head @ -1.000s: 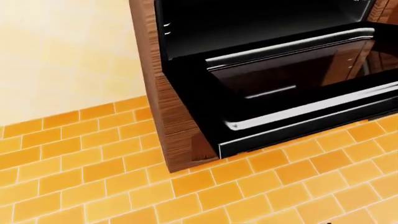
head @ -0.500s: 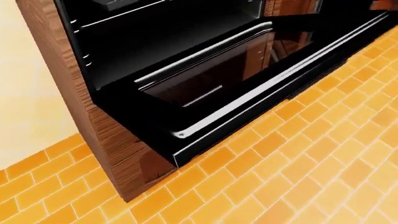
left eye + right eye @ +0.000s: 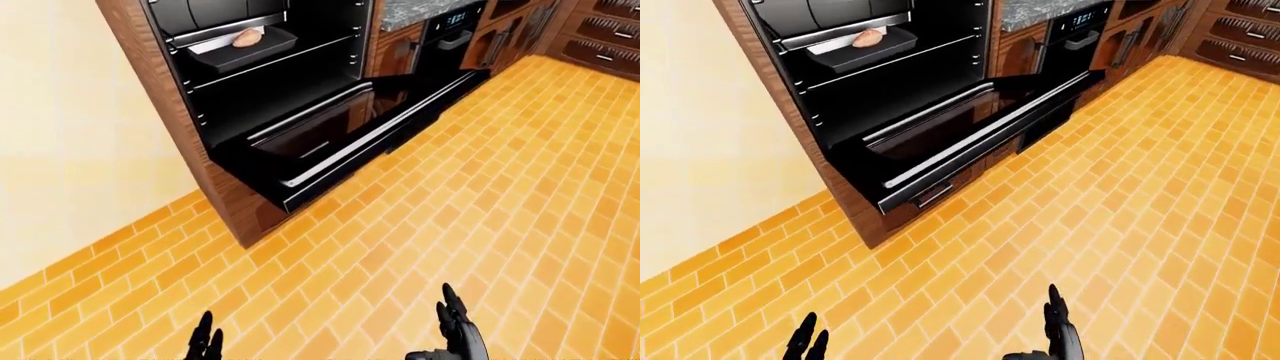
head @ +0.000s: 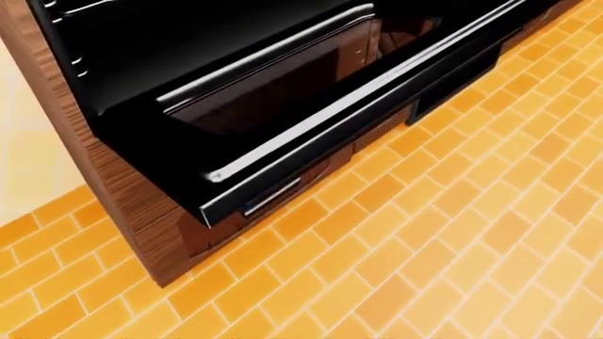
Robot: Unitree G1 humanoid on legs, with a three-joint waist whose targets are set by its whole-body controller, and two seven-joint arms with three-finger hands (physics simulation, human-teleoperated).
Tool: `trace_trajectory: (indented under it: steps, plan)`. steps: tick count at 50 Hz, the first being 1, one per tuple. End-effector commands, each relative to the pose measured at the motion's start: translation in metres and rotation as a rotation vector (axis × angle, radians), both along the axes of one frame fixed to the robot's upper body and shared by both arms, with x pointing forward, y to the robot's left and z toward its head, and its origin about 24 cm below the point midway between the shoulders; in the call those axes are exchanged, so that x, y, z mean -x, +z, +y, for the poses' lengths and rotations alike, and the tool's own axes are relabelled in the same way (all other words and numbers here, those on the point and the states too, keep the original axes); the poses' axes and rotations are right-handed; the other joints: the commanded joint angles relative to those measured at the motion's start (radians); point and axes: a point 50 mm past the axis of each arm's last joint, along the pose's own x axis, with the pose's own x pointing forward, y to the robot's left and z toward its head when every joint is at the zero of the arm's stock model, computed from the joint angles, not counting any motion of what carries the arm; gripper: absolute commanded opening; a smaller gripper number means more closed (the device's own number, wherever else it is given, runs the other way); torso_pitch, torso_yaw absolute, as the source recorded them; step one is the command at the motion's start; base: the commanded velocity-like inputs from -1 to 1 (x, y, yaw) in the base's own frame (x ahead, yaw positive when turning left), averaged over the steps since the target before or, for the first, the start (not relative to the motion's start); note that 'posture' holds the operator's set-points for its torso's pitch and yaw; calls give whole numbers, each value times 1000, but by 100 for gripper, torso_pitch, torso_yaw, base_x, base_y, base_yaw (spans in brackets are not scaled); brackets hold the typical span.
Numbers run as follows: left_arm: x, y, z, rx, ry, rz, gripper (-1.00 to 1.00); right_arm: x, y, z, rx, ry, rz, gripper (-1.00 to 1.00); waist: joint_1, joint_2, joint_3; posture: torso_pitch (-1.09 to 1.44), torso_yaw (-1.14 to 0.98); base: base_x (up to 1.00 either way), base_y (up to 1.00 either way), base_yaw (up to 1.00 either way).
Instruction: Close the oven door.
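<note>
The oven door (image 3: 330,142) hangs fully dropped, roughly level, its long edge running from 8 to 2 o'clock in the left-eye view. Both hands are unclenched and empty at the bottom edge; the door lies toward 1 o'clock from the left hand (image 3: 205,345) and 11 from the right hand (image 3: 452,336), well apart from both.

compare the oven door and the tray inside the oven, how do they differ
The oven door hangs open, folded down flat over the floor; the tray sits up on a rack inside. The door is wide with a silver rim along its inner face; the tray is small. The door bears nothing; the tray holds a pale piece of food. Both are dark.
</note>
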Motion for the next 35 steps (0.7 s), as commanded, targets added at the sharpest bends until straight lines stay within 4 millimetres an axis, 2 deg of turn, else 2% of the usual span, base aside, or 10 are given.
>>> trace_trajectory:
  steps: [1, 8, 9, 11, 16, 21, 26, 27, 31, 35]
  plan:
    - [-5, 5, 4, -24, -2, -36, 100, -8, 8, -4, 18, 0, -58, 100, 0, -2, -11, 0, 0, 0, 0, 0]
    - [-5, 5, 4, -23, -1, -36, 100, -8, 7, -4, 10, 2, -56, 100, -4, 1, -21, 0, 0, 1, 0, 0]
    - [-4, 5, 4, -23, -1, -35, 100, -8, 7, -4, 10, 4, -55, 100, -4, 6, -37, 0, 0, 5, 2, 0]
    - [-5, 5, 5, -23, -1, -36, 100, -8, 7, -4, 8, 4, -54, 100, -3, 14, -13, 0, 0, 7, 5, 0]
    - [-5, 5, 4, -23, -1, -37, 100, -8, 7, -4, 7, 6, -55, 100, 3, 55, -10, 0, 0, 8, 6, 0]
    - [-4, 5, 4, -23, -1, -36, 100, -8, 7, -4, 7, 7, -55, 100, 2, 36, -11, 0, 0, 9, 9, 0]
    - [-5, 5, 4, -23, 0, -37, 100, -8, 7, -4, 4, 5, -56, 100, -10, -51, 13, 0, 0, 16, 25, 0]
    - [-5, 5, 4, -23, 1, -37, 100, -8, 7, -4, 4, 6, -56, 100, -15, -11, 4, 0, 0, 16, 25, 0]
    - [-5, 5, 5, -24, 1, -36, 100, -8, 7, -4, 3, 5, -56, 100, -13, -30, -6, 0, 0, 16, 25, 0]
    - [-4, 5, 5, -23, 1, -36, 100, -8, 7, -3, 0, 7, -57, 100, -15, 13, 5, 0, 0, 16, 25, 0]
